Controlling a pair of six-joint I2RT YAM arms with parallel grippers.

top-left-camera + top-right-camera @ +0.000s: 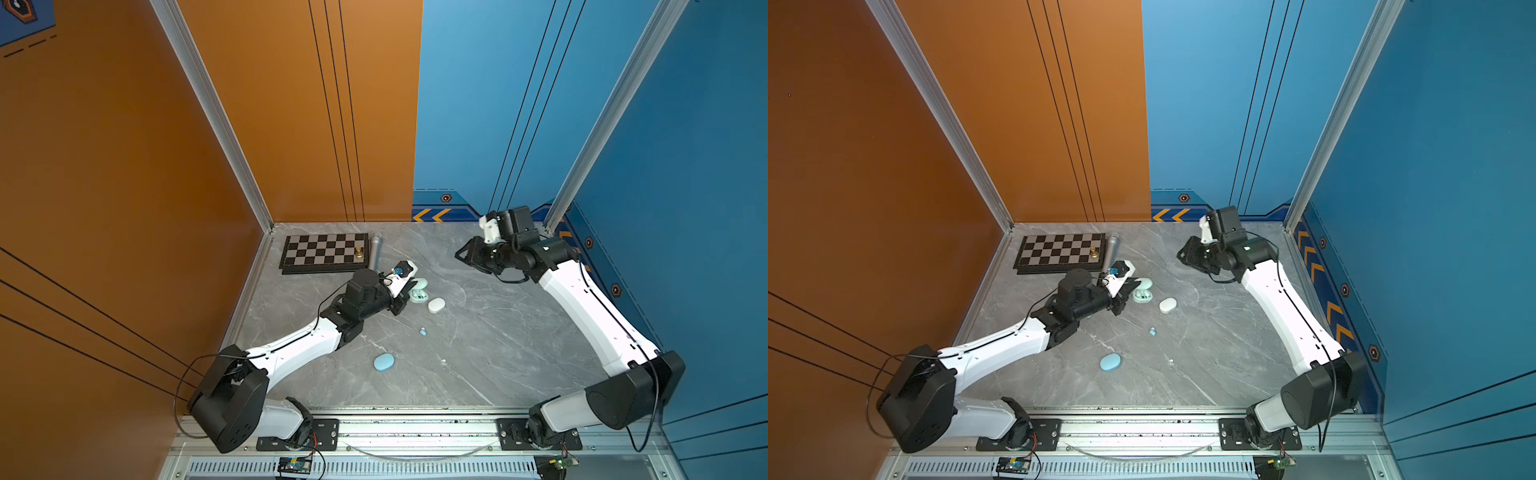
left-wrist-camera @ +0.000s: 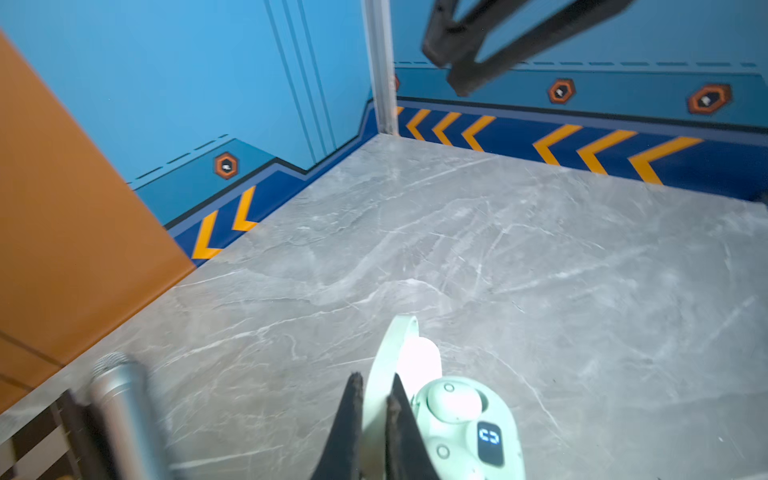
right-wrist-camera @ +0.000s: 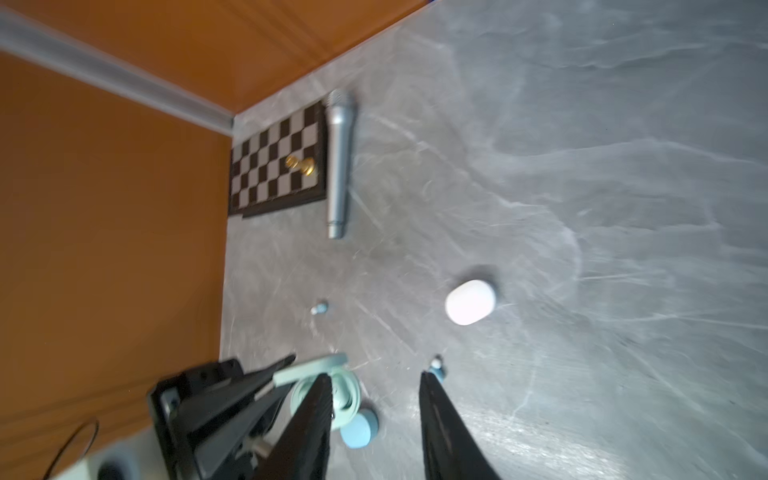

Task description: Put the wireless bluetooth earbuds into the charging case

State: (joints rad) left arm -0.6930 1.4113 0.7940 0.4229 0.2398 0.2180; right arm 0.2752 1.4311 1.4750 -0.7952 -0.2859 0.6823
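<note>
Pinching the upright lid (image 2: 383,365) of the pale green charging case (image 2: 455,430), the left fingers (image 2: 347,424) are closed on it, with two green buds (image 2: 453,401) seated inside; a loose light blue earbud (image 1: 423,331) lies on the surface (image 1: 498,353) frontward of that case, between the white case (image 1: 436,304) and the blue case (image 1: 383,361); the right fingers (image 3: 311,428), apart and empty, hang near the far right corner, well apart from it; probably theirs to fetch, the nearer arm being occupied; its long axis is too small to tell.
</note>
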